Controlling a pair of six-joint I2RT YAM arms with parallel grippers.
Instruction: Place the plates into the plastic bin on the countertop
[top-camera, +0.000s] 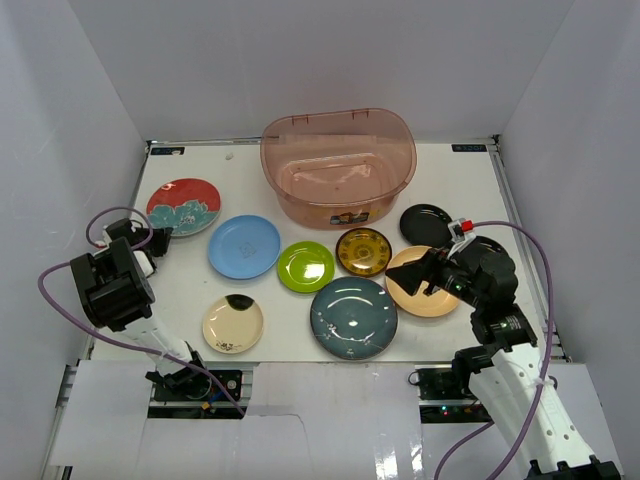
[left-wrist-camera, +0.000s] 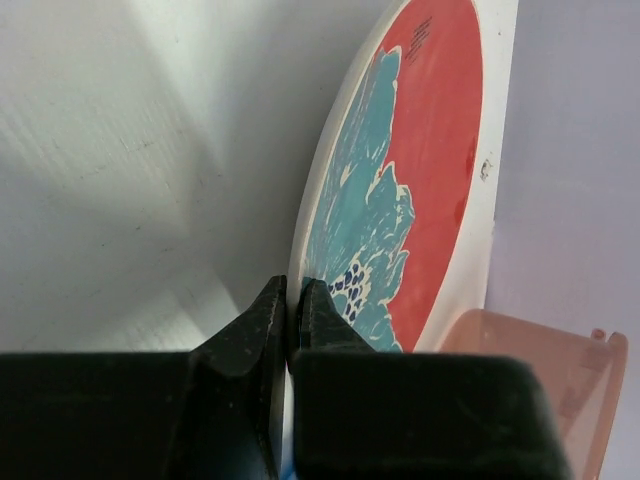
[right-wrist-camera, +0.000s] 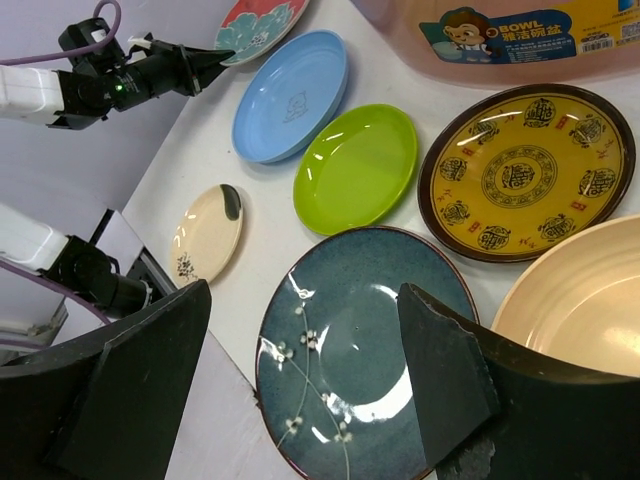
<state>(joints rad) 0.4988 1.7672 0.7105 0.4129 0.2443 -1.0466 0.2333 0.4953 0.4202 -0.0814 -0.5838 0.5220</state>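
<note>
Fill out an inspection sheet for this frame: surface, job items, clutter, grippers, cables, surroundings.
Surface: white table, plates spread across it.
Job's things: bin at the back, no plates inside; red plate, blue plate, green plate, gold plate, black plate, peach plate, teal plate and cream plate all outside it.
Clutter: nothing seen.
Grippers: left gripper shut on the red plate's rim; right gripper open above the teal and peach plates.
Cables: purple left cable and right cable loop off the arms.
Surroundings: white walls on three sides.
</note>
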